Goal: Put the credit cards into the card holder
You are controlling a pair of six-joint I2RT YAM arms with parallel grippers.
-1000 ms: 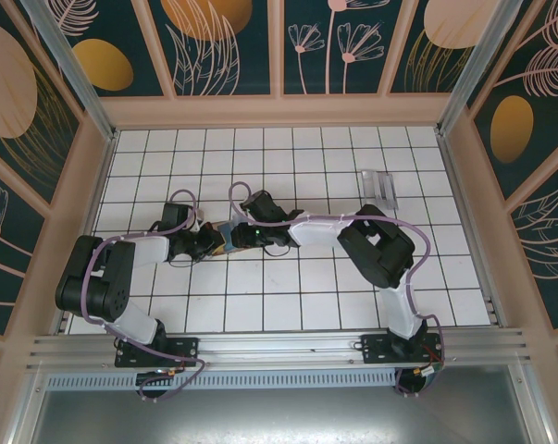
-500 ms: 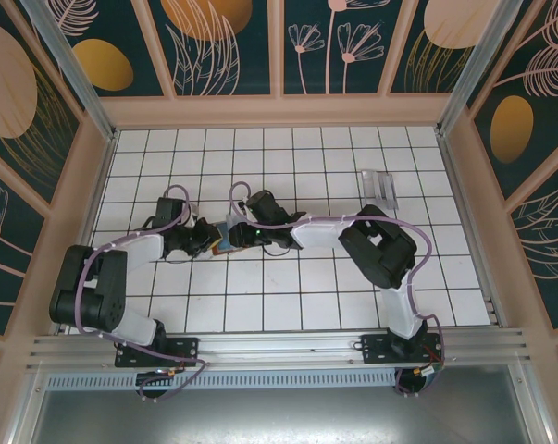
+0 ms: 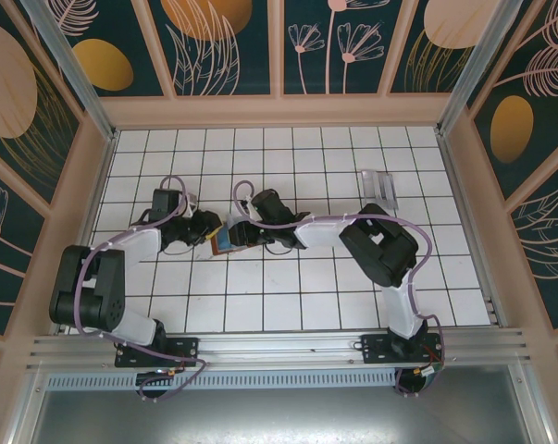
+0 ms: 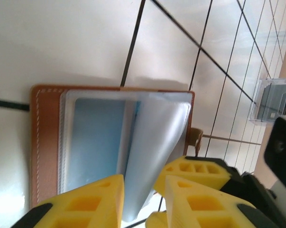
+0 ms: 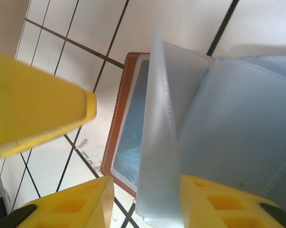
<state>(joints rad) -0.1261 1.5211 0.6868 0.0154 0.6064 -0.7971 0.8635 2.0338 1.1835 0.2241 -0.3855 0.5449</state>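
The card holder (image 3: 225, 240) lay opened flat on the white tiled table (image 3: 353, 296), a little left of the middle, with both arms reaching in over it from either side. Its brown stitched leather (image 4: 45, 142) faced down, and the clear plastic pockets inside looked bluish. One clear sleeve (image 4: 157, 128) stood up from the fold like a turned page.

The left gripper (image 3: 204, 233) sat just to the left of the holder. Seen from its own wrist, the left gripper (image 4: 143, 180) had its yellow fingers partly apart, the free edge of the sleeve running down between them, with a gap wider than the plastic; I saw no pinch on it.

The right gripper (image 3: 239, 231) came in from the other side, close against the left one. Up close, the right gripper (image 5: 145, 179) was parted too, and the raised sleeve (image 5: 157, 118) stood in that gap, leaning toward one finger, above the brown edge of the holder (image 5: 115, 128).

The credit cards (image 3: 380, 185) stood well apart, toward the far right of the table, in what looked like a clear stand (image 4: 272, 100).
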